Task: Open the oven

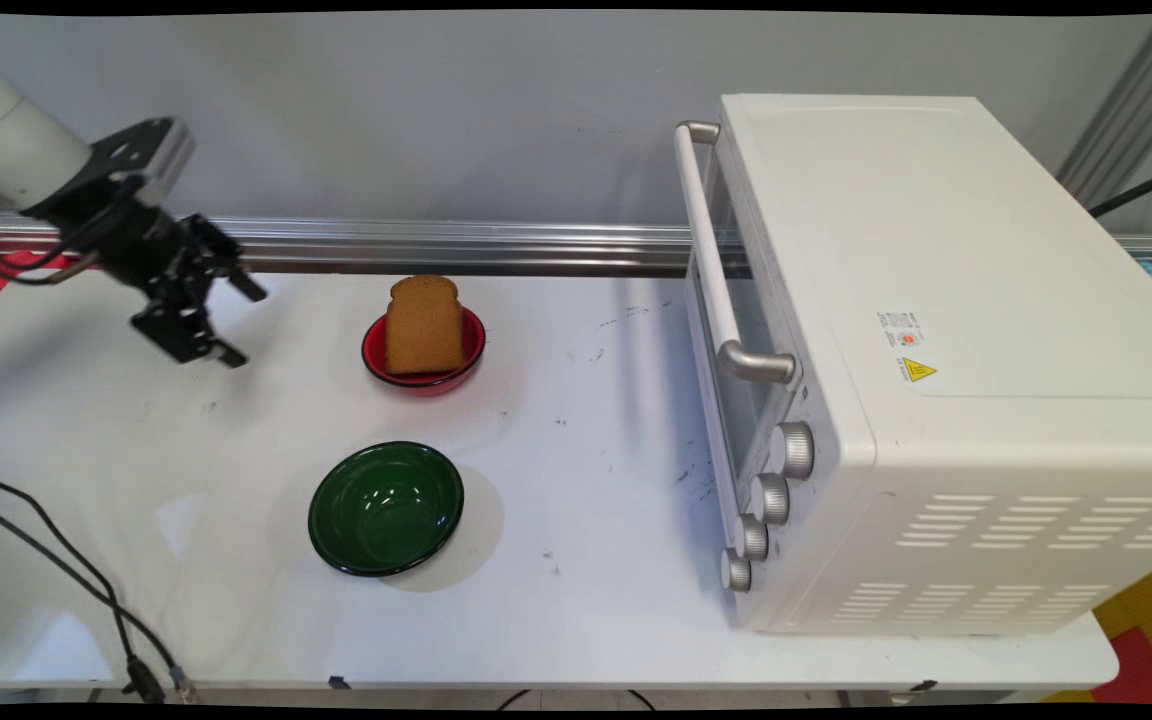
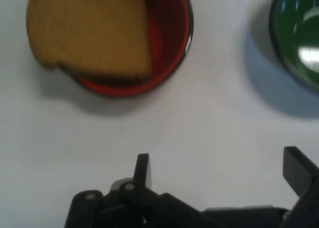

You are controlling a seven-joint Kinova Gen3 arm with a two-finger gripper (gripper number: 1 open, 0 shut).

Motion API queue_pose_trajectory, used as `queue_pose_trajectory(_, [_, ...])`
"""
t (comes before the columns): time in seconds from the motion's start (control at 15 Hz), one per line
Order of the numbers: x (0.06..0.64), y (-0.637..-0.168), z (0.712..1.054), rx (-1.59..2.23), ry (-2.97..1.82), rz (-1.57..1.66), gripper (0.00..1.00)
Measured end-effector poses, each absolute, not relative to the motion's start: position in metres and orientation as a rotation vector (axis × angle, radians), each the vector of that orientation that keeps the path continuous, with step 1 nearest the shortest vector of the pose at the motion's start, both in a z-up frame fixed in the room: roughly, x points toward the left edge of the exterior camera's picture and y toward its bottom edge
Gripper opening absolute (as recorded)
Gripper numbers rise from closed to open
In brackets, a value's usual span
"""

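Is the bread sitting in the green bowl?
No, the slice of bread stands in the red bowl, while the green bowl nearer the camera holds nothing.

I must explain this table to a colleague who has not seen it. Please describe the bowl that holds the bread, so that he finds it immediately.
Start at the white toaster oven on the right of the white table; two bowls sit to its left. The red bowl is the one farther back, towards the wall, with a brown bread slice leaning in it. The green bowl nearer the camera is empty.
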State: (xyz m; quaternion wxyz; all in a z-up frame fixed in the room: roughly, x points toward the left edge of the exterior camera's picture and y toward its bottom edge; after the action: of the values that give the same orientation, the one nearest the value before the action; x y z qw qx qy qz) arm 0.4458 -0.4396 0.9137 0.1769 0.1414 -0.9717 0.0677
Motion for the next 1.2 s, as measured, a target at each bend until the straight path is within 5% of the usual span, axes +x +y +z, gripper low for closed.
queue_pose_trajectory(1.2, [0.204,-0.535,1.035,0.32,-2.443,0.121,1.0])
